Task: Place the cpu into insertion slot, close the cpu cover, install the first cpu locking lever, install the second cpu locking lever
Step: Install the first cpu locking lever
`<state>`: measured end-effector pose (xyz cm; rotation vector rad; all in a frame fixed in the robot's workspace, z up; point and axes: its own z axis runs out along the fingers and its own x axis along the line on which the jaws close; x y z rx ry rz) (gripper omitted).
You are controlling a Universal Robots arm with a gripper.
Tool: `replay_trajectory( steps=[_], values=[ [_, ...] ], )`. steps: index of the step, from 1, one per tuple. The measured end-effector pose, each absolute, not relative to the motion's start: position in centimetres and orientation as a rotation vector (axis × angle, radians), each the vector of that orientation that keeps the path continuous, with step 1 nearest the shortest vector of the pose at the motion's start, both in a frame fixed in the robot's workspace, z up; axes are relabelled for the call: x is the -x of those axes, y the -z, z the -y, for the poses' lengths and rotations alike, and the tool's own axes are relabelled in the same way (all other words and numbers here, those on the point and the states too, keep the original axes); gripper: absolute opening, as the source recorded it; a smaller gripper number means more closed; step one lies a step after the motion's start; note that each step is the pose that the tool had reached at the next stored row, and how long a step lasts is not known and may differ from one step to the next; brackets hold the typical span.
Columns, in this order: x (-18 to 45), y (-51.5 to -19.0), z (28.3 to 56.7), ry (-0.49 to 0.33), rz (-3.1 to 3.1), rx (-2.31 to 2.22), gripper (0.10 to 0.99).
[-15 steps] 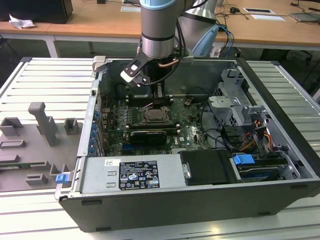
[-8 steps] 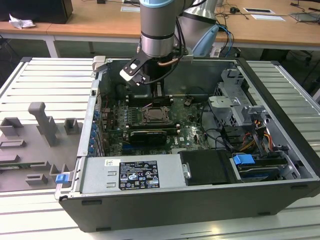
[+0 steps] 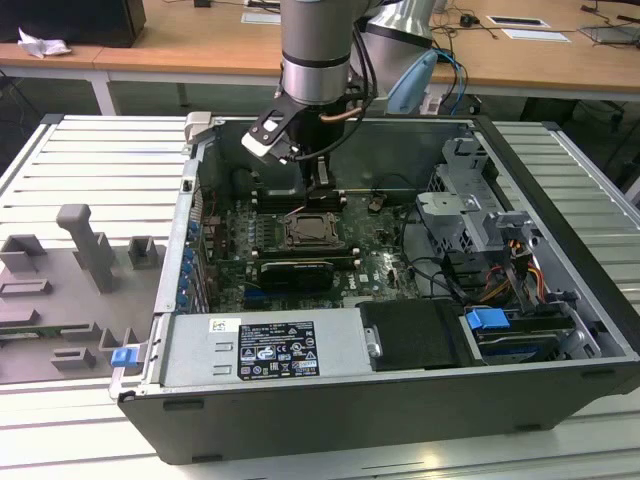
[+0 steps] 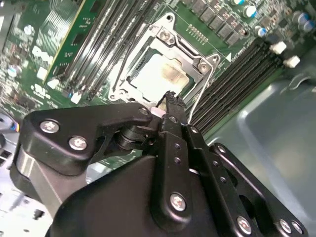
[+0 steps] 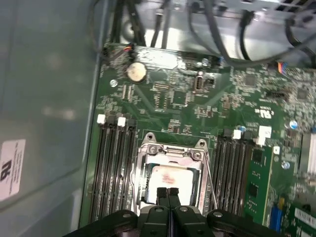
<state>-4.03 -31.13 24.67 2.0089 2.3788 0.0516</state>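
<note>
First wrist view: black fingertips of the gripper [image 5: 167, 192] are seen pressed together, nothing gripped, just above the pale matte cpu [image 5: 170, 178], which is seated beneath them, framed by the closed silvery cpu cover [image 5: 171, 151]. In the exterior view, open room inside the grey computer case [image 3: 400, 425] is shown around the gripper [image 3: 322, 186]

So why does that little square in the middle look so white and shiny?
In both wrist views light glares off the cpu, washing its metal top pale, while the black tool looks dark in front of it; in the exterior view the insertion slot sits dim, deep in the computer case below the arm.
</note>
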Motion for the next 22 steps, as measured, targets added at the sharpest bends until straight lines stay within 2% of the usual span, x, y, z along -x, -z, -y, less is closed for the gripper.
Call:
replay_trajectory(
  steps=[22],
  values=[
    [4.03, -24.49, 31.13, -0.062, -2.850, -1.280, 0.106]
  ],
)
